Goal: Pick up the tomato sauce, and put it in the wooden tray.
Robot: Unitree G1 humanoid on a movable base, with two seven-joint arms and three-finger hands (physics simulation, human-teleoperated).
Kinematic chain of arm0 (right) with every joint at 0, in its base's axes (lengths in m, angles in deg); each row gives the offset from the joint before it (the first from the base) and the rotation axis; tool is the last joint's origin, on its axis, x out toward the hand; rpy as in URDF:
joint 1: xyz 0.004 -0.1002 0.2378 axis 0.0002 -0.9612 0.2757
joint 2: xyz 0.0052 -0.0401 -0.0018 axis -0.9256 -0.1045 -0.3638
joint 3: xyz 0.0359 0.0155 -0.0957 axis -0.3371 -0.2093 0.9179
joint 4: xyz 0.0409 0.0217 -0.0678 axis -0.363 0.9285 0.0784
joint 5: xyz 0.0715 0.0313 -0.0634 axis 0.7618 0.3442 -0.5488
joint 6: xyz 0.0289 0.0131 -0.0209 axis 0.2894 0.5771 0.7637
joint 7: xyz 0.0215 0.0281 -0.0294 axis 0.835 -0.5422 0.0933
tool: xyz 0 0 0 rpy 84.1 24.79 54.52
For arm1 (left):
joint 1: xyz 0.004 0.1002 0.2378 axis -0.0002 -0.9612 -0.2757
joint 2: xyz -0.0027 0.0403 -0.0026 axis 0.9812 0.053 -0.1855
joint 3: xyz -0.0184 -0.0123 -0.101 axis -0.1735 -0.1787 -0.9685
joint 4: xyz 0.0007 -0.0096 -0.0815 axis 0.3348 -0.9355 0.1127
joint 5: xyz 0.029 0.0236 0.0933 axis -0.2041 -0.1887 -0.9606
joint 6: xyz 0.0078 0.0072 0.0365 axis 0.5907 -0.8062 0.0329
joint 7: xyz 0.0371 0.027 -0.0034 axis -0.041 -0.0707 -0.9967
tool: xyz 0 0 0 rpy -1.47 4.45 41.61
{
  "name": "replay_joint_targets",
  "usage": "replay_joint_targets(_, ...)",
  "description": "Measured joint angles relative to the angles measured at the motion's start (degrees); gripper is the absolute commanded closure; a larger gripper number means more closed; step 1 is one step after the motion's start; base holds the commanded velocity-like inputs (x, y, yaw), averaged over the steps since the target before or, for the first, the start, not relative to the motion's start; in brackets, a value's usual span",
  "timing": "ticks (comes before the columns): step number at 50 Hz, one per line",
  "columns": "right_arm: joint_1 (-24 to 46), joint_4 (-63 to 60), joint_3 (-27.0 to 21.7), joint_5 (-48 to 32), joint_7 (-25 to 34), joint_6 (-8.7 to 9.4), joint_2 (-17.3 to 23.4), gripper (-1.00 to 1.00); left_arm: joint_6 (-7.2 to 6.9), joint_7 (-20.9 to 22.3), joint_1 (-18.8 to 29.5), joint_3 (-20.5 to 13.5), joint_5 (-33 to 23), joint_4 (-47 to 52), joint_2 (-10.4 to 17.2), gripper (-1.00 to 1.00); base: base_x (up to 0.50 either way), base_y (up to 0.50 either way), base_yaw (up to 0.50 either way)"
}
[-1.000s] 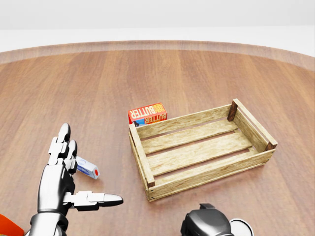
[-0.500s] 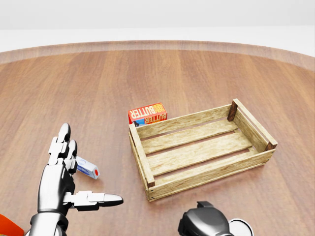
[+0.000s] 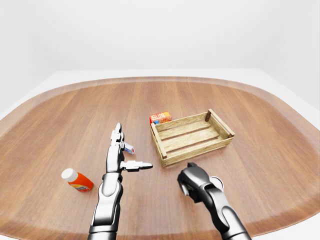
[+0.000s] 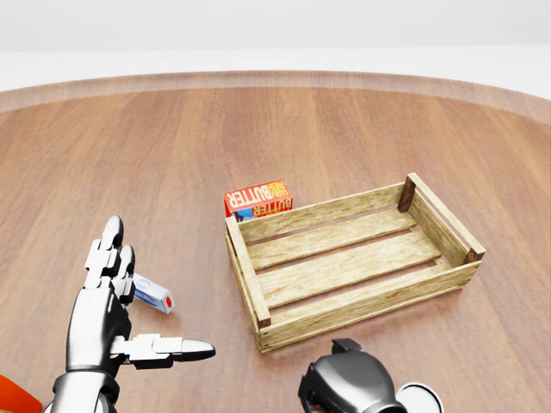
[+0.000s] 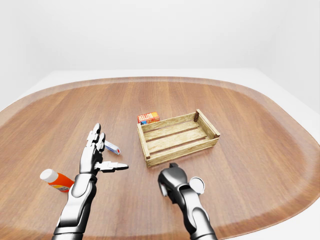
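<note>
A can with a round white top (image 5: 196,185), which I take for the tomato sauce, stands at the bottom of the views, just right of my dark right hand (image 4: 349,383). The hand shows only its back and hides most of the can, so I cannot see how its fingers stand. The wooden tray (image 4: 245,267) lies empty above that hand, in the middle right of the head view. My left hand (image 4: 142,310) hovers open at lower left, fingers straight and thumb pointing right.
A red butter box (image 4: 258,199) leans against the tray's upper left corner. A small white and blue tube (image 4: 155,294) lies beside my left fingers. An orange bottle with a white cap (image 3: 77,181) lies left of my left arm. The round wooden table (image 3: 60,115) ends in a pale rim.
My right hand has shifted slightly left and up in the head view, away from the can's white top. The left hand and everything else have stayed put.
</note>
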Motion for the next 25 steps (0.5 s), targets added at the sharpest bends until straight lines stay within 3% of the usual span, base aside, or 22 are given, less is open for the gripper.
replay_joint_targets(25, -2.1, -15.2, 0.0, 0.6, 6.2, 0.0, -0.7, 1.0, 0.0, 0.0, -0.1, 0.1, -0.1, 0.2, -0.1, -1.0, 0.0, 0.0, 0.0)
